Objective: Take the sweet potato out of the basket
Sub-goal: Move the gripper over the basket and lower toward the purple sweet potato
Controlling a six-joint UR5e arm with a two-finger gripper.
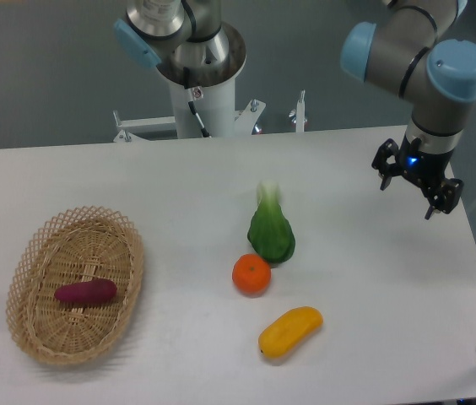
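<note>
A purple-magenta sweet potato [86,292] lies on its side in the middle of the oval wicker basket [31,329] at the table's front left. My gripper [412,189] hangs above the table's far right side, a long way from the basket. Its dark fingers are spread apart and open, with nothing between them.
A green leafy vegetable [271,232] stands near the table's middle, with an orange [251,274] just in front of it. A yellow oblong fruit [290,332] lies nearer the front edge. The robot's white base column [204,101] rises behind the table's back edge.
</note>
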